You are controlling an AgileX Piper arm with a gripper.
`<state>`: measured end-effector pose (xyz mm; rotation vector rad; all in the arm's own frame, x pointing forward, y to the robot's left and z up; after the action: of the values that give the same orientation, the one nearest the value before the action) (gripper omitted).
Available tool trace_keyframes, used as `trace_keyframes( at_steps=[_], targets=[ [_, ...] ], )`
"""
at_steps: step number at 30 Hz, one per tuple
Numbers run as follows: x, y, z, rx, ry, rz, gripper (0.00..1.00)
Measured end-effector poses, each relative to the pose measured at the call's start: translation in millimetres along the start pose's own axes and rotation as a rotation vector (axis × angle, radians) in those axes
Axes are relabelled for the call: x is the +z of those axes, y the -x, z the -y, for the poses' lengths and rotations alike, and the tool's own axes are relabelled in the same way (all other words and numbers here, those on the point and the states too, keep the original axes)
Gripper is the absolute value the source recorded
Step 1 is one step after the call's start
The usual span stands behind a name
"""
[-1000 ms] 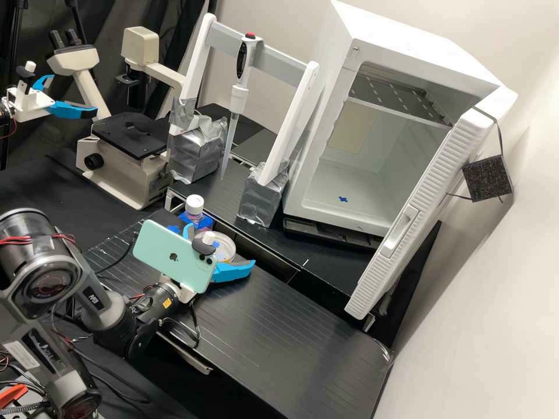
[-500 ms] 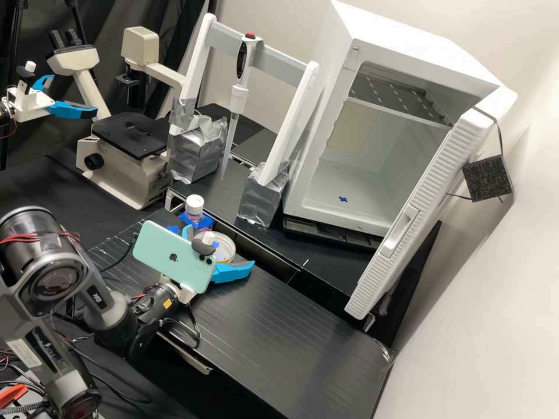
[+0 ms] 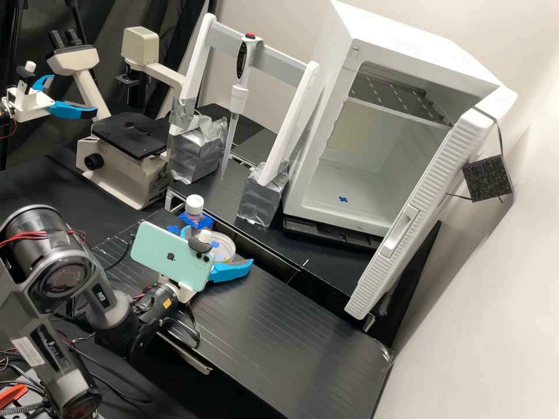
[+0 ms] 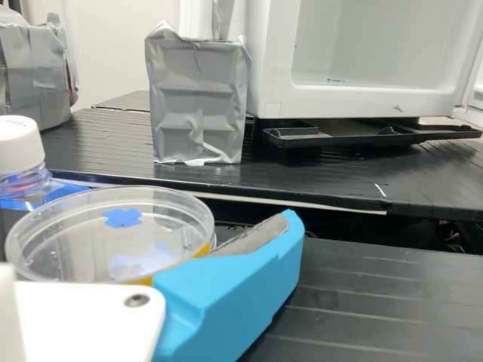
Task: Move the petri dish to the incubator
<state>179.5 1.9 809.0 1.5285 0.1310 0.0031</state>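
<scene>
Petri dish [image 4: 68, 245] is seen on the worktop [image 3: 285, 331], flanked by the fingers of the tool [image 3: 218, 247], which have just closed on it. Approach and grip are judged completed; lift and transfer into the incubator [image 3: 407, 41], whose door [image 3: 451, 151] is swung open, are left to be carried out.

In wrist view we're seeing a clear petri dish [image 4: 83, 237] w/ 1 blue mark [image 4: 122, 218] showing; a blue finger [image 4: 219, 302] w/ grey pad [image 4: 253, 237] is lying just beside it. A white-capped btl [image 4: 21, 151] is standing near the dish. Beyond, we're viewing 2 silver-taped blocks [image 4: 198, 105] standing on the rear black bench [image 4: 98, 143], & the white incubator [image 4: 268, 60] is resting over a blk tray [image 4: 362, 137].
</scene>
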Motion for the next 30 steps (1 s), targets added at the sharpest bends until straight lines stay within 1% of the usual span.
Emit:
trace_keyframes(
  at_steps=[2,14,30],
  targets=[
    [-0.3,-0.1,0.1,0.000,0.005,-0.003,0.00],
    [-2.6,-0.6,1.9,-0.010,0.009,-0.017,0.00],
    [-2.7,-0.7,1.9,-0.010,0.005,-0.018,0.00]
  ],
)
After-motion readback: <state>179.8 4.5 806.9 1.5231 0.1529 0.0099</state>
